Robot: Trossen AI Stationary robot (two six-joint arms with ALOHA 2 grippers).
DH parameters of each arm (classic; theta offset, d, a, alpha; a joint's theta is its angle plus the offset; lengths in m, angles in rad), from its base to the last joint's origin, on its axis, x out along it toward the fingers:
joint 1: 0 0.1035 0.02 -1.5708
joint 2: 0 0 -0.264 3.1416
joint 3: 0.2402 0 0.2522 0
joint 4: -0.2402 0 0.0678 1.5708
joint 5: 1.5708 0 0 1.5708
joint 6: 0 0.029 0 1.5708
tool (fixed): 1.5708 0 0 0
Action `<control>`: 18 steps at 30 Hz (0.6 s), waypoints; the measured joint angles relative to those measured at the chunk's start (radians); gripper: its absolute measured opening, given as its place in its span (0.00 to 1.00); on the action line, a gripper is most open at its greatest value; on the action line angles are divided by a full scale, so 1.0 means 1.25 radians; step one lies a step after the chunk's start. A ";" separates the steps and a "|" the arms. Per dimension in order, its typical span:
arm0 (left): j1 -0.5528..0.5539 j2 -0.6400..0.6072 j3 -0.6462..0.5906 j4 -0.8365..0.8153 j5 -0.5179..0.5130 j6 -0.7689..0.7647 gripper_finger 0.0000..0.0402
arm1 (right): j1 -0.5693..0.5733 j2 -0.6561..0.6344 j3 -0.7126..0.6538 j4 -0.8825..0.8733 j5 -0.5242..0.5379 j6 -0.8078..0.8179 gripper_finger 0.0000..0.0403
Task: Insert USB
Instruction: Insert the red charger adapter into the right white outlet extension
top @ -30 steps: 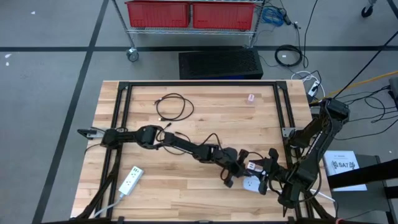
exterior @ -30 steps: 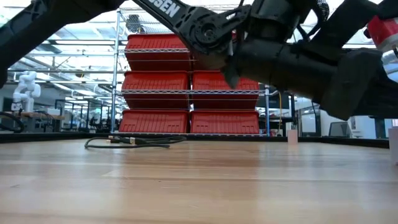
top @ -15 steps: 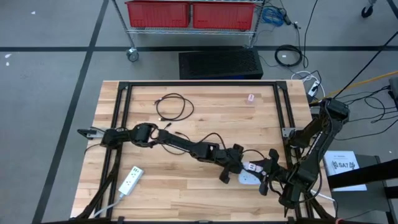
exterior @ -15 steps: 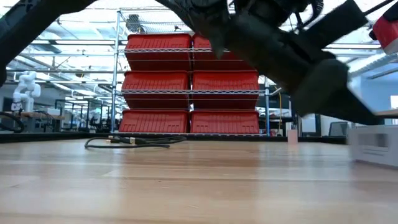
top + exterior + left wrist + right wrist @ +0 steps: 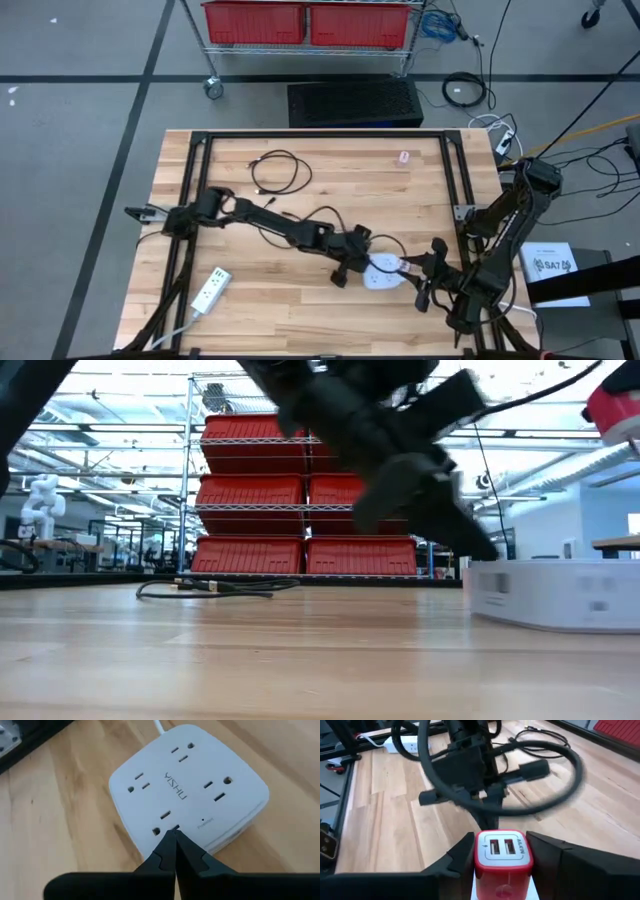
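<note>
A white square outlet box [image 5: 383,272] lies flat on the wooden table right of centre; its top [image 5: 190,790] carries several sockets. My left gripper [image 5: 175,832] is shut, with its tips down on that box [image 5: 560,592]. Just to the right, my right gripper [image 5: 418,272] is shut on a red-and-white USB charger [image 5: 501,851] with two ports. A black cable [image 5: 280,172] lies coiled on the table at the far left. My left gripper rests its shut fingertips [image 5: 170,845] on the box's top face, beside a socket near one edge [image 5: 165,822]. It comes slanting down from the table's left, and the box lies flat on the table. My right gripper pinches the charger's two opposite sides [image 5: 479,862] between its fingers [image 5: 462,857]. The port face [image 5: 501,846] stands free beyond the fingertips, and the charger is clear of the table.
A white power strip [image 5: 208,290] lies near the front left corner. A small pink item [image 5: 404,157] sits at the far right. A black metal frame [image 5: 195,160] borders the tabletop. Beyond the far edge stand a rack of red bins [image 5: 300,500] and a black case [image 5: 355,102].
My left gripper has drawn back toward the table's left and a little toward the far edge. The white outlet box has slid along the table with it, out from under my right gripper and into plain view. My right gripper has kept still with the charger.
</note>
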 joint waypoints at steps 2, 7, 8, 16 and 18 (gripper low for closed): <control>0.011 -0.049 -0.078 0.026 0.001 0.005 0.00 | -0.012 0.000 0.000 0.010 0.001 -0.020 0.30; 0.054 -0.189 -0.278 0.092 0.035 0.005 0.00 | -0.058 0.000 0.000 0.068 0.000 -0.113 0.30; 0.063 -0.216 -0.317 0.107 0.044 0.005 0.00 | -0.073 0.000 0.000 0.084 -0.005 -0.137 0.30; 0.089 -0.330 -0.519 0.216 0.063 -0.002 0.00 | -0.250 0.000 0.000 0.261 -0.117 -0.398 0.30; 0.088 -0.332 -0.544 0.260 0.064 -0.019 0.00 | -0.301 0.000 0.000 0.316 -0.156 -0.495 0.30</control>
